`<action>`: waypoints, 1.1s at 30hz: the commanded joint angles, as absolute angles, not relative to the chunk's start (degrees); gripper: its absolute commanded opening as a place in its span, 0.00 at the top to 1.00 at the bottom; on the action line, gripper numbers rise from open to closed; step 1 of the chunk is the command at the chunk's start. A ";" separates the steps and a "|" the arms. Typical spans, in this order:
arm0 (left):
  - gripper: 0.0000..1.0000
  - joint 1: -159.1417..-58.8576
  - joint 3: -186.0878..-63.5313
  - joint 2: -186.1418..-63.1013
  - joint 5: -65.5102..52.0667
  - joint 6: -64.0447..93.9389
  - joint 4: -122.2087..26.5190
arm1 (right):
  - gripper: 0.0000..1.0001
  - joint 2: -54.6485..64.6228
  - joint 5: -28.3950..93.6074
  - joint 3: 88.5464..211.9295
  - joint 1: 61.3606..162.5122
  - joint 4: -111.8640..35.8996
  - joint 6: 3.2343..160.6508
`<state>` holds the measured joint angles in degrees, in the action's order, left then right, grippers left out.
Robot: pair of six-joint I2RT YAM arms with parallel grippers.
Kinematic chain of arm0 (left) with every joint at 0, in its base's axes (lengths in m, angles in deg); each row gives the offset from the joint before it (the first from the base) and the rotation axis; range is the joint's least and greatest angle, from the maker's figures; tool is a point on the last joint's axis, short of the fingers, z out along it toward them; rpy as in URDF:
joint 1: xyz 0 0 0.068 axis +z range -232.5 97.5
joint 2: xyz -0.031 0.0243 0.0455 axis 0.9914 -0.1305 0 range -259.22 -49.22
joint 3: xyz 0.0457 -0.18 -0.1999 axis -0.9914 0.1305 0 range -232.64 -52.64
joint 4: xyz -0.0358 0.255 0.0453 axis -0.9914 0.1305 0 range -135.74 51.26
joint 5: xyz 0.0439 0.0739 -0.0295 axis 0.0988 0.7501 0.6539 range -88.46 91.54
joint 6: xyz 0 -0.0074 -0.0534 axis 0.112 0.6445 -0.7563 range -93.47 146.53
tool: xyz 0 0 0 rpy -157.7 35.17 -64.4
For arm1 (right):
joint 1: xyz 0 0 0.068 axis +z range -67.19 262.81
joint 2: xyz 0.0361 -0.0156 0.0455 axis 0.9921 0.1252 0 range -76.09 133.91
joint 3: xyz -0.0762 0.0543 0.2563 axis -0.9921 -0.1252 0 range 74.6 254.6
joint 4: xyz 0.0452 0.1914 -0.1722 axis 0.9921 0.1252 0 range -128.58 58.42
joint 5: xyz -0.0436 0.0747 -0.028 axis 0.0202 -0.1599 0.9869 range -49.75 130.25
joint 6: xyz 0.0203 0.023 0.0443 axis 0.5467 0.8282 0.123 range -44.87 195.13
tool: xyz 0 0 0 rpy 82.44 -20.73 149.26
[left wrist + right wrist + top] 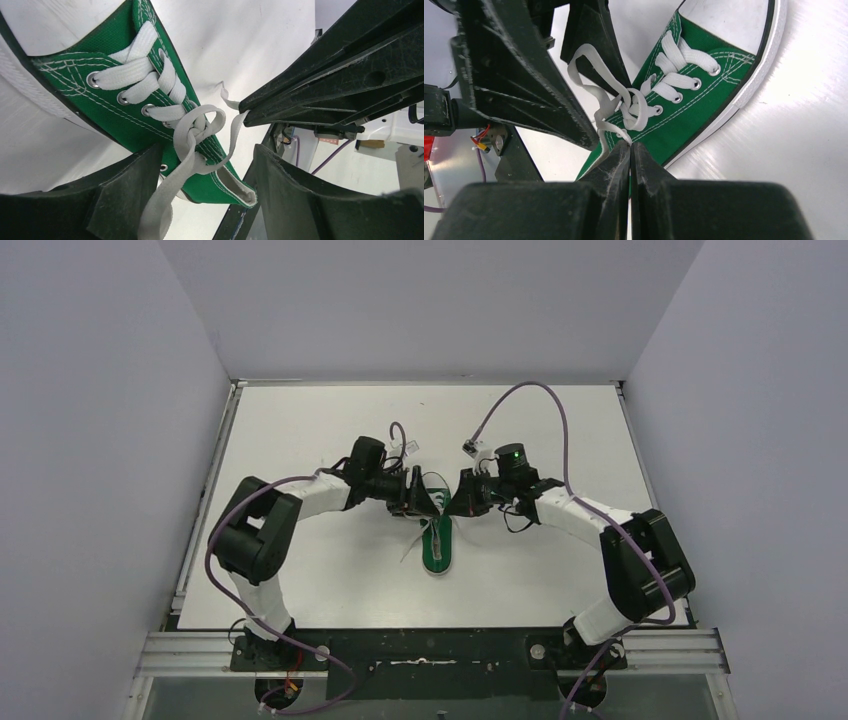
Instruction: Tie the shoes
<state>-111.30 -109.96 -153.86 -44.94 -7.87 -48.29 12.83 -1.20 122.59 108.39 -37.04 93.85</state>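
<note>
White bench (300,440) carries the light sneaker (438,545) just below both arms' fingers. Left fingers (140,170) stand apart, limp lace (165,200) hanging loose between them. Right fingers (624,160) press together, apparently pinching a strand. It looks floppy and slippery, so pinch near the knot (195,132).

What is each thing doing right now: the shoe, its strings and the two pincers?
shoe, standing on its sole, no bow yet
laces, twisted into one loose knot near the top eyelets
left pincer, open, a lace strand running loose between its fingers
right pincer, shut on the laces
</note>
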 commanded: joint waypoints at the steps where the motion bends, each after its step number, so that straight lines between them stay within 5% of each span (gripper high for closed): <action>1: 0.50 -111.42 -111.43 -154.66 -47.36 -9.37 -54.36 | 1.00 13.34 -2.82 125.74 108.52 -38.75 93.27; 8: 0.70 -111.25 -111.78 -155.43 -47.15 -9.95 -54.53 | 0.99 13.58 -6.09 125.79 108.50 -37.50 93.43; 13: 0.78 -110.99 -111.69 -155.19 -47.16 -9.38 -53.82 | 0.69 14.04 -6.40 126.65 107.26 -35.34 95.50; 16: 0.80 -110.91 -111.70 -155.12 -47.25 -9.15 -53.31 | 0.63 13.92 -5.66 127.12 105.62 -35.74 98.13; 33: 0.85 -110.71 -111.89 -154.97 -47.73 -8.99 -53.03 | 0.67 25.33 -10.54 135.93 105.49 -32.48 99.84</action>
<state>-110.90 -109.96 -155.32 -45.86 -9.68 -50.56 25.18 -8.37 133.74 105.03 -31.09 98.90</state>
